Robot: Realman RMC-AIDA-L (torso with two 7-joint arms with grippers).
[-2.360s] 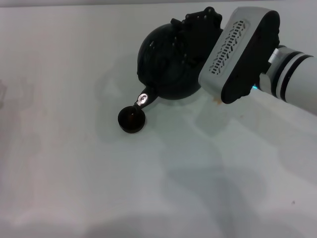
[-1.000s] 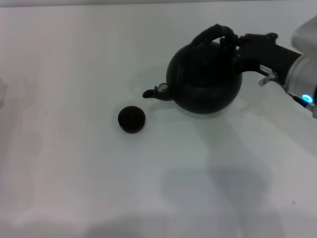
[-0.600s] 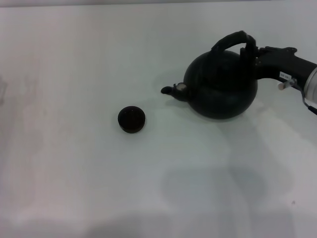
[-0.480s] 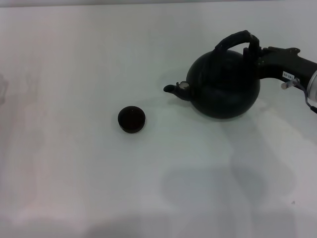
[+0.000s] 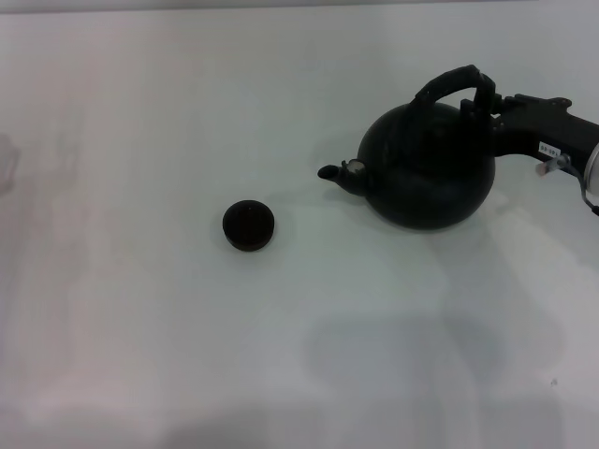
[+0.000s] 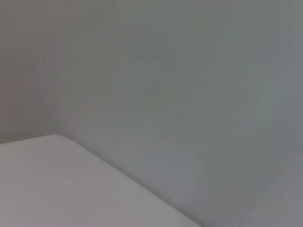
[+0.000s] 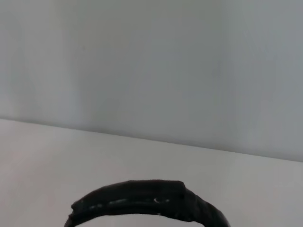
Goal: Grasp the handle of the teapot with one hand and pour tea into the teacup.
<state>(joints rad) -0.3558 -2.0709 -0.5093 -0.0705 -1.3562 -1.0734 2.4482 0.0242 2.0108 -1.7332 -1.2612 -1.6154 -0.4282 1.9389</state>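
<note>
The teapot (image 5: 430,178) stands upright at the right of the white table, its spout (image 5: 332,173) pointing left toward the teacup. The teacup (image 5: 249,225) is small, black and round, and stands apart from the spout, to its left and nearer to me. My right gripper (image 5: 482,98) reaches in from the right edge and is opening at the right end of the black arched handle (image 5: 449,82). The handle's arc also shows in the right wrist view (image 7: 147,198). My left gripper is out of view; its wrist view shows only pale surfaces.
The white table (image 5: 281,355) spreads wide around the cup and pot. A faint clear object (image 5: 5,164) sits at the far left edge.
The teapot has gone from tilted with its spout over the teacup to upright, and has moved right, away from the cup. My right gripper moved right with it, still on the handle.
</note>
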